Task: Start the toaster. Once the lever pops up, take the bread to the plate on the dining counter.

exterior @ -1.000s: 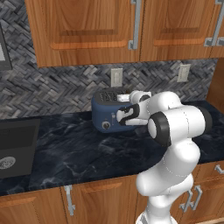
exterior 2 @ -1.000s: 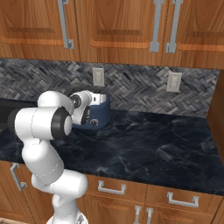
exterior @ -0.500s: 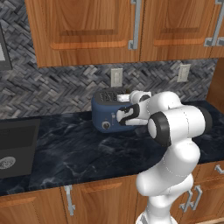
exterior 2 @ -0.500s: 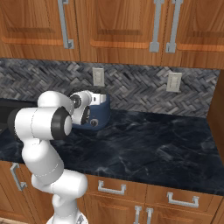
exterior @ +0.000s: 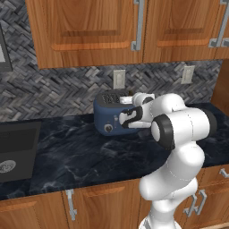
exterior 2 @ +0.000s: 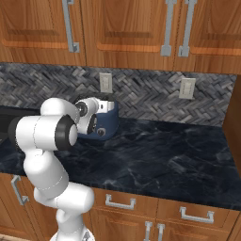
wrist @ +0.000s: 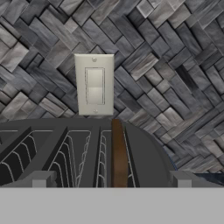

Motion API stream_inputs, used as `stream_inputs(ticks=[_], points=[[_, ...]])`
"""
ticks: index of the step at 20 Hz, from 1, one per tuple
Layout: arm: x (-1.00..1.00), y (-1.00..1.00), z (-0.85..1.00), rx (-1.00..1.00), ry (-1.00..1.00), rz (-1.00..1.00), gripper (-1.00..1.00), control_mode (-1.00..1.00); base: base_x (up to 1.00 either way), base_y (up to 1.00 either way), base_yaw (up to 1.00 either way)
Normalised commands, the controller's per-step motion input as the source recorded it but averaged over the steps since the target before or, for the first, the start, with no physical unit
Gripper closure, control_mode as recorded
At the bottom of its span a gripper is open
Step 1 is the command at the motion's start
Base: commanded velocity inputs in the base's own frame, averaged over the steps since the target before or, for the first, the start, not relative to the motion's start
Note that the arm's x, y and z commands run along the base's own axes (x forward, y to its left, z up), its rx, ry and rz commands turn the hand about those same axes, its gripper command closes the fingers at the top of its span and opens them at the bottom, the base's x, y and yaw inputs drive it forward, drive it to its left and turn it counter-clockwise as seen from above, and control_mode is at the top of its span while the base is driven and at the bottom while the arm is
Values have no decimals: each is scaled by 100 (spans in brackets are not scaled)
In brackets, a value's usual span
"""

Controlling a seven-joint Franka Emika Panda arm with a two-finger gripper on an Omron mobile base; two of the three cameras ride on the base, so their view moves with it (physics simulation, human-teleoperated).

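nothing has moved since the earlier frames: the arm holds the same pose over the black marbled worktop [exterior: 71, 154], under wooden cabinets [exterior 2: 122, 28] and a herringbone backsplash [wrist: 175, 65]. the toaster [exterior: 107, 117] stands at the worktop's back edge, below a wall switch [wrist: 94, 84], with the bread [wrist: 118, 153] upright in a slot between the spread claw's [wrist: 111, 180] fingertips [wrist: 38, 180].

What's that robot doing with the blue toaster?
The white robot arm is reaching over the dark-blue toaster on the black counter. Its gripper is open, just above the slotted top, holding nothing. A brown slice of bread sits edge-up in one slot, right between the fingertips. A light switch is on the tiled wall behind.
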Motion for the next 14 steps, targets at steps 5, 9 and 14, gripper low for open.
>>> stream_inputs(ticks=[5, 9, 14], points=[[0, 0, 0, 0, 0, 0, -100, -100, 0, 0, 0], [0, 0, 0, 0, 0, 0, -100, -100, 0, 0, 0], [0, 0, 0, 0, 0, 0, -100, -100, 0, 0, 0]])
